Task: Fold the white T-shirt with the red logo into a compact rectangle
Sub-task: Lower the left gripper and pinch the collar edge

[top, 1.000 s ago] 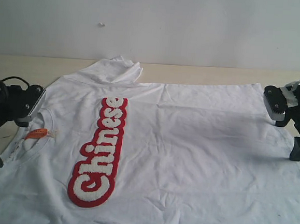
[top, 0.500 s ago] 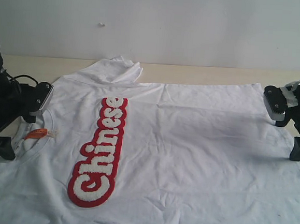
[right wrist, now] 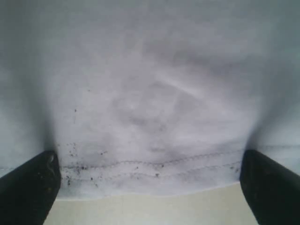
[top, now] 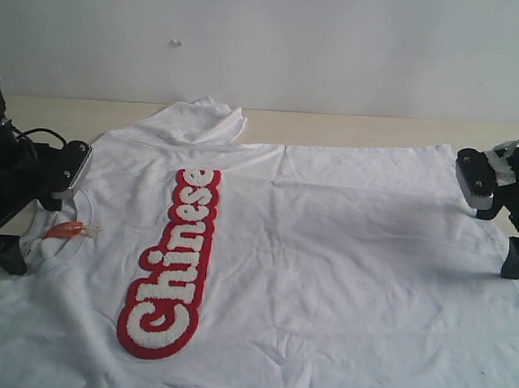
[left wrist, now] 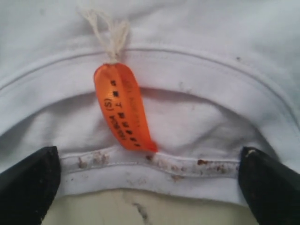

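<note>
Large white cotton T-shirt point(top: 325, 271) is seen spread out, unfolded; left gripper point(left wrist: 150, 182) at its collar point(left wrist: 197, 70), right gripper point(right wrist: 150, 187) at its hem point(right wrist: 150, 165), both wide open, empty.

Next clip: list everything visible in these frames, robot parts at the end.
white T-shirt: one, white, spread front up over most of the table
red logo: one, white letters on a red outline, strip across the shirt's chest
neck tag: one, orange, at the collar, on a pale string
table: one, pale beige, bare strip beyond the shirt
wall: one, off-white, behind the table
left gripper: one, black, open, at the collar edge
right gripper: one, black, open, at the stitched hem edge
</note>
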Controlling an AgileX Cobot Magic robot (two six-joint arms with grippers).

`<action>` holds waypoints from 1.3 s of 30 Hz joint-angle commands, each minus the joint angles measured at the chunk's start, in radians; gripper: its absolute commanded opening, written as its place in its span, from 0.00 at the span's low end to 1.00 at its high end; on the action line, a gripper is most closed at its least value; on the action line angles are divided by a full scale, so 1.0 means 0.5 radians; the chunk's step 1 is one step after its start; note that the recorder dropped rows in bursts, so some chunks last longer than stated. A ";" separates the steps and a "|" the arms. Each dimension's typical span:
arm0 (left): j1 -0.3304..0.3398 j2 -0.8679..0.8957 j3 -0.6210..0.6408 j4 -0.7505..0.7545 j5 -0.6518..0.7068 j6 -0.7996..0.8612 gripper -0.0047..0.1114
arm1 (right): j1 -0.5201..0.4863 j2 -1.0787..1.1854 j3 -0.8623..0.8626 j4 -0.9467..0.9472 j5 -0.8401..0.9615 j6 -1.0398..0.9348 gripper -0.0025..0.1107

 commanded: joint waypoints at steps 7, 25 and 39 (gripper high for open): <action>0.007 0.115 0.029 0.087 0.192 -0.016 0.93 | -0.002 0.046 0.015 0.016 -0.025 -0.028 0.94; 0.007 0.125 0.029 0.072 0.186 -0.012 0.93 | -0.002 0.046 0.015 0.020 -0.025 -0.028 0.94; 0.007 0.131 0.029 0.065 0.179 -0.017 0.93 | -0.002 0.046 0.015 0.020 -0.025 -0.028 0.94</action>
